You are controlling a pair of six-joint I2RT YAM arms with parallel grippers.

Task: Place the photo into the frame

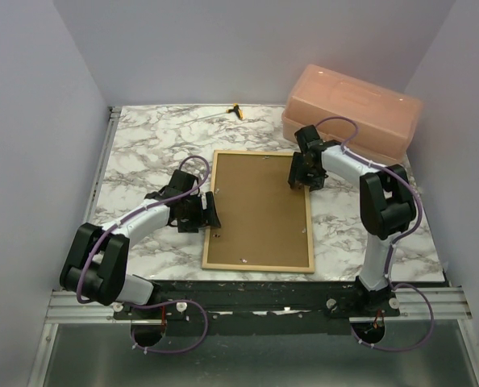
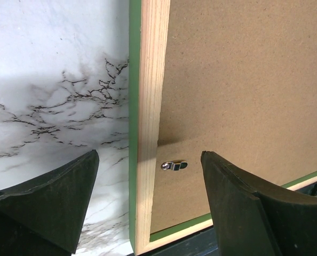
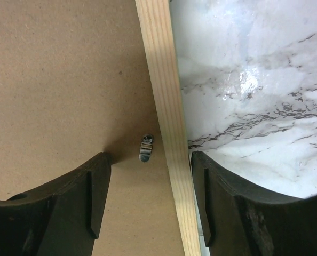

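The frame (image 1: 210, 211) lies face down in the middle of the marble table, its bare wood back up. A brown hardboard backing panel (image 1: 260, 208) fills it. The photo is hidden. My left gripper (image 1: 208, 209) is open and straddles the frame's left rail (image 2: 150, 106), above a small metal clip (image 2: 174, 166) on the panel (image 2: 244, 80). My right gripper (image 1: 302, 171) is open and straddles the right rail (image 3: 164, 80), with a metal clip (image 3: 146, 147) between its fingers on the panel (image 3: 62, 74). Neither gripper holds anything.
A pink plastic lidded box (image 1: 354, 109) stands at the back right, close behind the right arm. A small yellow and black object (image 1: 237, 110) lies at the table's far edge. White walls close in the left, back and right sides.
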